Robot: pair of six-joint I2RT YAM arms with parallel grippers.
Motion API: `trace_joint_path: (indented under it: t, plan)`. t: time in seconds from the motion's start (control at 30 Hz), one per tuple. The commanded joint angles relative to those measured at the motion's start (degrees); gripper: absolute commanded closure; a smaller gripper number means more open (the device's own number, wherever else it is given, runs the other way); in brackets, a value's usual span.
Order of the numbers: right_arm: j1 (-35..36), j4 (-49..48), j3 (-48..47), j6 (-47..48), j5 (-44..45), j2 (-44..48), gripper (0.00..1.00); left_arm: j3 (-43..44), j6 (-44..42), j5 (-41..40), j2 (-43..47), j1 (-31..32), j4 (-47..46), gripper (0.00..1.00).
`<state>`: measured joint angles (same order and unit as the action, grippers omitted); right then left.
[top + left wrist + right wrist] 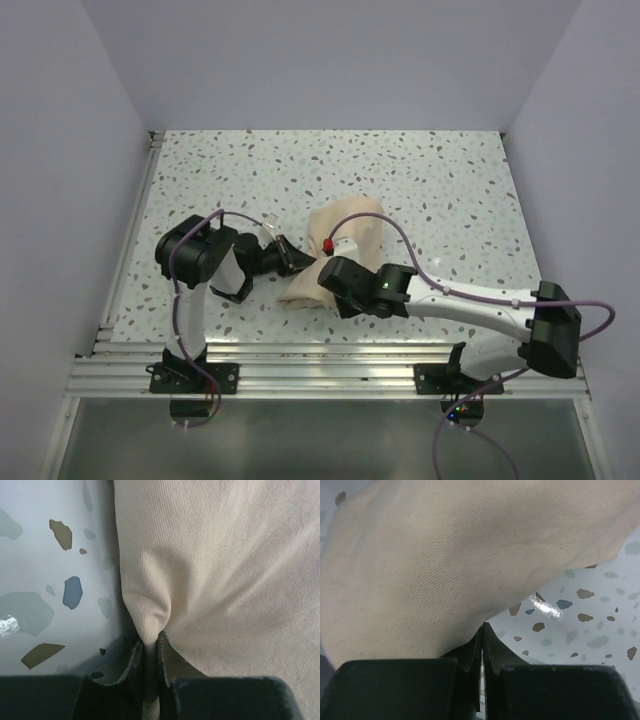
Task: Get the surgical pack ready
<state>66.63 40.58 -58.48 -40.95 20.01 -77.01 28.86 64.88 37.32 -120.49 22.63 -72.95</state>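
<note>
So the pack (345, 235) is a tan cloth bundle on the speckled table (450, 190), with both grippers right up against it. The left gripper (150, 650) has its 2 fingers (132, 665) clamped on a fold of cloth that bunches up just ahead of the tips. The right gripper (481, 645) has its fingers pressed together, tips right under the pack's edge, bare table off to their right. It might have a sliver of cloth caught, honestly can't tell.

Tan cloth bundle (365, 245) — on speckled table (450, 190)
</note>
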Motion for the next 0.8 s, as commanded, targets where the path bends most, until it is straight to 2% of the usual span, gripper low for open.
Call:
trace_joint_path:
  t: [0.0, 0.2, 0.3, 0.43, 0.5, 0.77]
  plan:
    - [0.52, 0.64, -1.73, -2.29, 1.17, -2.96, 1.0, -2.14, -5.99, -3.13, -1.86, 0.22, 11.69, 1.0]
    - [-0.62, -2.43, 1.69, -3.0, 2.4, 0.18, 1.0, -2.14, -6.0, -3.13, -2.21, 0.22, 11.69, 1.0]
    - [-4.57, -4.1, 3.54, -1.86, 0.21, 3.26, 1.0, -2.06, -6.0, -3.04, -2.03, 0.22, 11.78, 1.0]
    - [-13.08, -4.72, 7.5, 0.87, -4.53, 7.4, 1.0, -1.97, -6.08, -3.04, -1.95, 0.22, 11.95, 1.0]
    - [-15.2, -4.8, 8.64, 1.83, -6.11, 7.75, 1.0, -1.97, -6.08, -2.96, -2.03, 0.22, 11.86, 1.0]
    - [-30.32, -15.95, 16.9, 3.51, -17.36, 8.02, 1.0, -1.97, -6.17, -2.96, -1.86, 0.22, 11.95, 1.0]
